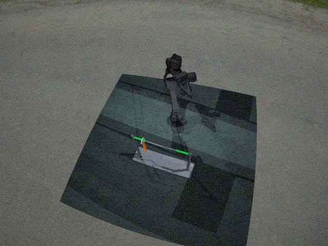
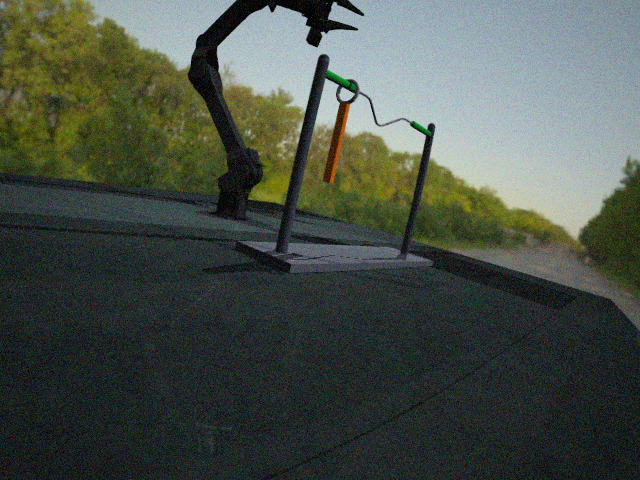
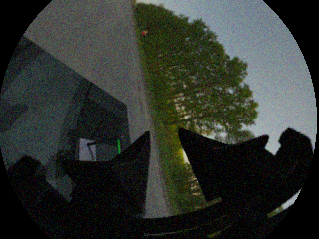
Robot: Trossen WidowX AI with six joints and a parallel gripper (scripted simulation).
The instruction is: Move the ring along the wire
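The ring (image 1: pixel 141 140) (image 2: pixel 337 94) hangs around the wire at the inner end of the green part (image 1: pixel 137 138) (image 2: pixel 336 78) beside the left post. Its orange handle (image 1: pixel 144 147) (image 2: pixel 337 142) hangs down below, touched by nothing. The thin grey wire (image 1: pixel 160 145) (image 2: pixel 372 111) dips between this and the other green part (image 1: pixel 182 152) (image 2: pixel 421 128). My gripper (image 1: pixel 191 94) (image 2: pixel 359 21) (image 3: pixel 163 133) is partly open with nothing between its fingers. It is high up and well away from the ring and wire. The ring is not discernible in the wrist view.
The left post (image 1: pixel 136 146) (image 2: pixel 302 155) and right post (image 1: pixel 188 161) (image 2: pixel 417 193) stand on a pale base plate (image 1: pixel 159 158) (image 2: pixel 361 266). The base plate also shows in the wrist view (image 3: pixel 85 150). The arm stands behind the frame on the dark table top (image 1: pixel 119 180) (image 2: pixel 258 361).
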